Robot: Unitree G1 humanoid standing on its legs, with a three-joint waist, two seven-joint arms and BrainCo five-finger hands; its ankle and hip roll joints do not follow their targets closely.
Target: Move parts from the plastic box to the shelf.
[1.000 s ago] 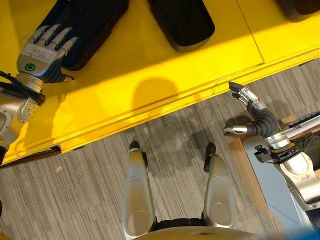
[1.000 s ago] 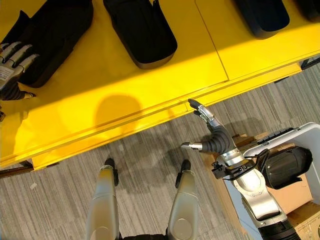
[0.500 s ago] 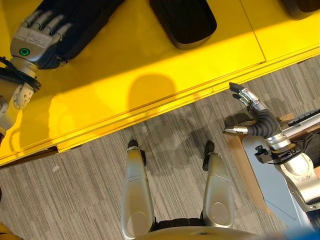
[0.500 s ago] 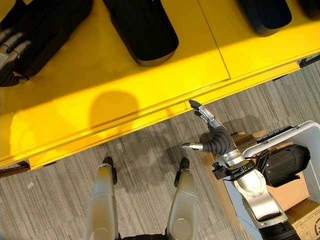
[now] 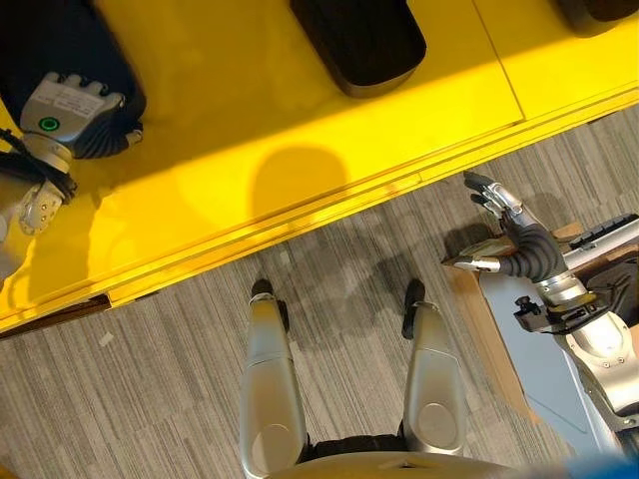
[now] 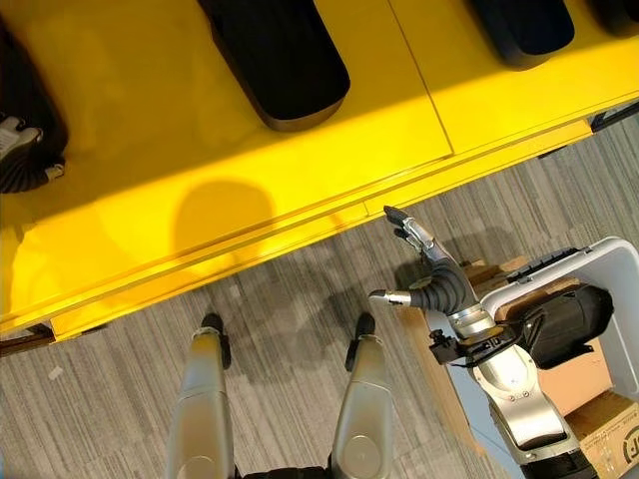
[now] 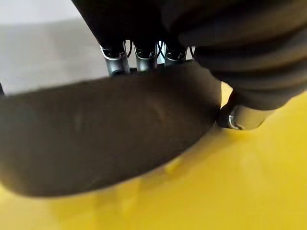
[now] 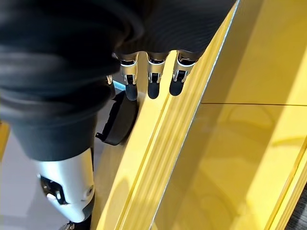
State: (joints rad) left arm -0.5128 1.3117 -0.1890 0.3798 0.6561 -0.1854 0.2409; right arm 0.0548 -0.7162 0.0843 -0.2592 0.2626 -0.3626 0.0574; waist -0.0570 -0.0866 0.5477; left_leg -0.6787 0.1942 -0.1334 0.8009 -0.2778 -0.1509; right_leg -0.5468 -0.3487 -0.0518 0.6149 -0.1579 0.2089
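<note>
Several black parts are already lying on the yellow shelf (image 6: 300,170): one long black part (image 6: 280,55) near the middle, another black part (image 6: 524,30) further toward the robot's right, and a third black part (image 5: 60,60) at the robot's left, under the left hand (image 5: 70,115). At least one dark part (image 6: 569,324) is lying in the plastic box (image 6: 624,289) by the robot's right side, so the task is looking partly done, with more transfers likely remaining. The left hand is gripping and turning the leftmost part, which is lying on the shelf; in the left wrist view its fingers (image 7: 115,60) are reaching over the far side of the part (image 7: 105,129) and the thumb (image 7: 237,117) is showing at the part's near edge. The right hand (image 6: 424,269) is hovering over the floor just beside the shelf's front edge, near the plastic box, with fingers relaxed and spread apart from the thumb, holding nothing and touching nothing.
</note>
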